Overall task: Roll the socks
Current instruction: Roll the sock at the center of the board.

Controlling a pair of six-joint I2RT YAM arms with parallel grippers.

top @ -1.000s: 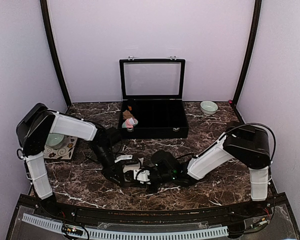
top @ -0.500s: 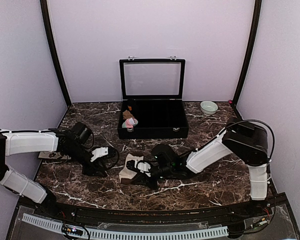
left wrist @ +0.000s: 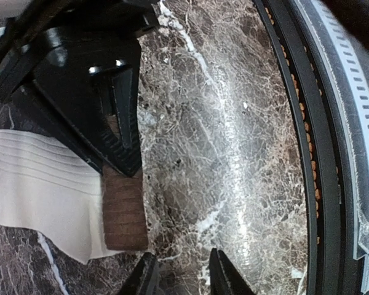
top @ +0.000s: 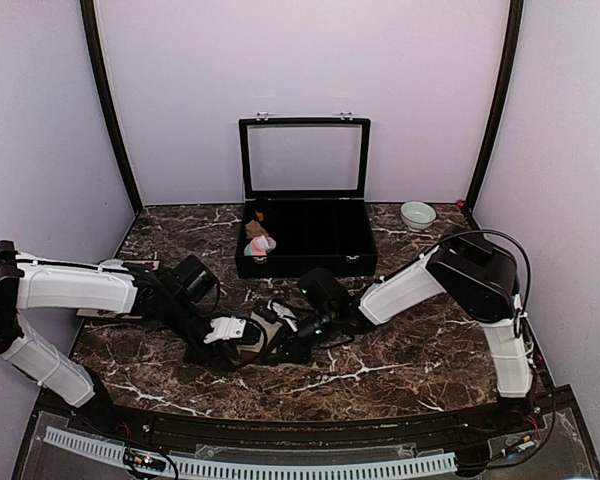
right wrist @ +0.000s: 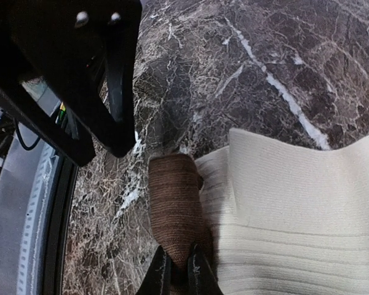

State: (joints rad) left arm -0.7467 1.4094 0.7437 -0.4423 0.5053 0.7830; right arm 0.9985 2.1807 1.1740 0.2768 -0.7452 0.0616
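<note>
We seem to be starting the roll: our right gripper (right wrist: 176, 271) is clamped on the brown end of the cream-beige ribbed fabric sock (right wrist: 295, 203). Our left gripper (left wrist: 181, 278), parted and empty just beside it, should next steady the flat fabric.

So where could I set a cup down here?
Bare marble: front right, between the right arm and the near edge; back left, beside the black box. Crowded: centre front, left gripper and right gripper meeting at the cream sock.
</note>
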